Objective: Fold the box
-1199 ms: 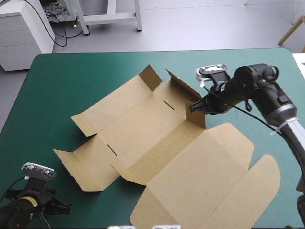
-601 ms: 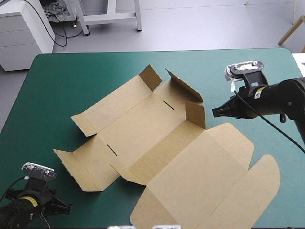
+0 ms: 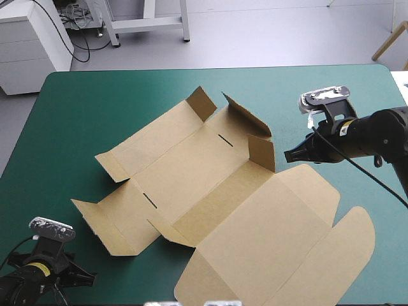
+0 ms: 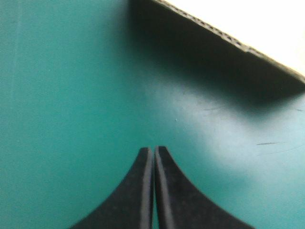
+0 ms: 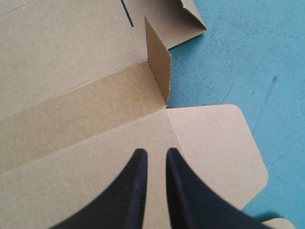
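High view: flat cut sheet of brown board, the box [image 3: 210, 191], spread mid-table ahead of the right gripper [image 3: 288, 155], jaws narrowly apart, empty. Upright end flap [image 5: 159, 62] just ahead; advisable to push low at its crease. Jaws of the left gripper [image 4: 153, 149] pressed together, box edge ahead. Teal-green cover [image 3: 95, 108] smooth, clearance ample.

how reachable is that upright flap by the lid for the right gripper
Probably yes. The right gripper hovers just beside the upright flap of the box, fingers slightly apart, with only bare teal-green cover between them and nothing blocking.
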Controlling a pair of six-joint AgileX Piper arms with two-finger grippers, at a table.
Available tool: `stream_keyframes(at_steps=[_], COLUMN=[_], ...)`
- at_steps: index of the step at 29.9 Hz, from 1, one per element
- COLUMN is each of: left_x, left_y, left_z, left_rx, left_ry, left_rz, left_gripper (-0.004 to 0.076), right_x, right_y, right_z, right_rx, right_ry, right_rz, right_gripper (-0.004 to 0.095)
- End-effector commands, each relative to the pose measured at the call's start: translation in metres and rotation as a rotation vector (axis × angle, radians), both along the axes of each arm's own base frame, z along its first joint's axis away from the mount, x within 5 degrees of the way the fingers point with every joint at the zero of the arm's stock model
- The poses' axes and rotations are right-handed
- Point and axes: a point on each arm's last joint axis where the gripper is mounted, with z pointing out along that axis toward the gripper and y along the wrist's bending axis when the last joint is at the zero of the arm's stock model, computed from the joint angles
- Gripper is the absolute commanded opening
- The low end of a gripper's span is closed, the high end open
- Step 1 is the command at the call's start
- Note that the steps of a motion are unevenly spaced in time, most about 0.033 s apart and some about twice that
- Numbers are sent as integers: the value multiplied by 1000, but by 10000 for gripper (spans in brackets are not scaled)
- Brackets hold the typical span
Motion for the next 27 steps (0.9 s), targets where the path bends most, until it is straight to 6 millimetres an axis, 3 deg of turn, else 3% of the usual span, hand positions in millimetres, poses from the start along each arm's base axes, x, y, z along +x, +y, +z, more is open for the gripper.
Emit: stream_keyframes(at_steps=[1,4,7,19,24,27], left_x=[5,5,5,5,5,5], left_y=[-1,-1,-1,-1,-1,-1], left_z=[10,10,10,9,9,9], left_rx=[-16,-16,-13,-13,-13,-13], left_ry=[-63,-61,-61,-58,-58,-58], left_rz=[3,3,0,0,0,0], left_gripper=[-10,-10,-10,-10,-10,-10], right_x=[-5,-6,-6,0,16,33], right_y=[-3,-2,-2,-1,9,14], right_z=[15,15,15,18,15,2], right_rx=[20,24,28,50,53,33], right_ry=[-89,-88,-87,-145,-163,-122], right_rz=[-2,0,1,-11,82,117], right_gripper=[358,565,685,634,630,630])
